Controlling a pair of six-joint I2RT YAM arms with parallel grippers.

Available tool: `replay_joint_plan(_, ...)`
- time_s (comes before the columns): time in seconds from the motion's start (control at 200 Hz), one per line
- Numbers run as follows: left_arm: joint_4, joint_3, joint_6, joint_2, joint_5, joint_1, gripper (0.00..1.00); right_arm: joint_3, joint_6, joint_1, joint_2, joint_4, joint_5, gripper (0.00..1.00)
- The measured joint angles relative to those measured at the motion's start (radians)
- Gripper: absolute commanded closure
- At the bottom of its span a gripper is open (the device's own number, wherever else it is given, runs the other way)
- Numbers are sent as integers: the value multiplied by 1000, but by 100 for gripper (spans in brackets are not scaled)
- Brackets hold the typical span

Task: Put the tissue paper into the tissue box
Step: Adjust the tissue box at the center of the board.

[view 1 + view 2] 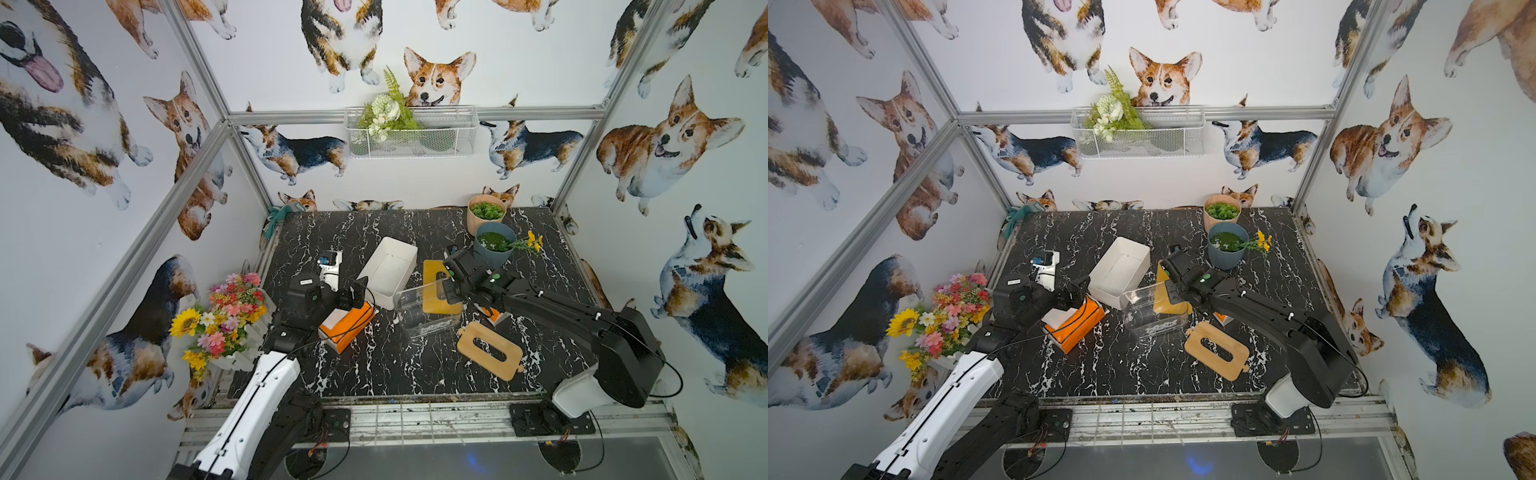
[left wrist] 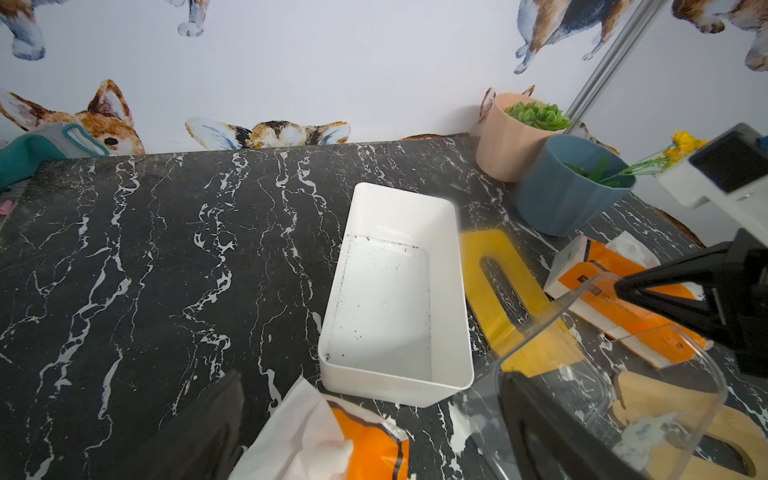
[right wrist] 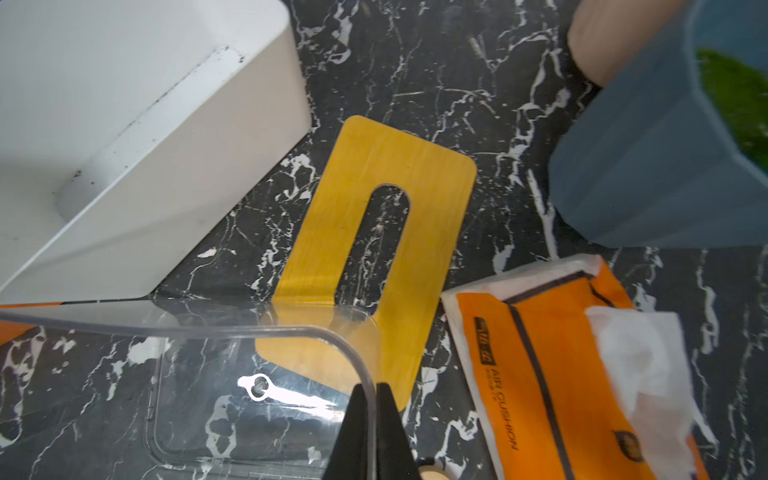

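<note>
Hovering over the near-left pack (image 1: 347,328), the left tool (image 1: 358,293) has its jaws wide apart and holds nothing; it does not touch the film. Right tool (image 3: 371,392) is pinched together on the right end wall of the clear box (image 1: 424,311), with the thin rim between its fingers; it is moving the box.

Layout:
- The pack lies flat on the table (image 1: 374,374), just near-left of the white box (image 1: 384,270), which is open and empty.
- The clear box is also open and empty, close to the white box's near corner.
- A second pack (image 3: 561,365) lies right of the clear box, mostly under the right arm in both top views.
- Yellow lid (image 3: 374,166) lies flat right of the white box, its near end seen through the clear box; wood lid (image 1: 467,332) is near-right, apart.

Handling, judged:
- The pack is light and soft and will squash under pressure; the orange film looks slick.
- A loose white sheet (image 2: 303,432) stands out of the top and would pull free if taken alone.
- Take hold across the short width at mid-length, jaws on the long sides, firm enough to dent the stack.
- Line the long axis up with the box before lowering; the fit looks close.
- The clear box is stiff, light and apt to slide.
- Which box is meant is uncertain; the clamp suggests the clear one.
</note>
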Motion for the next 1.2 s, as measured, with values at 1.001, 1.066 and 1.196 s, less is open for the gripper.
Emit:
replay_joint_plan(1.001, -18, 0, -14, 13, -107, -5, 2, -101, 418, 234, -59, 95, -141, 58)
replay_joint_plan(1.066, -30, 4, -13, 22, -107, -6, 3, -98, 417, 234, -87, 97, -136, 52)
replay_joint_plan(1.196, -66, 29, -13, 56, -107, -14, 8, -84, 389, 233, -180, 95, -90, 47)
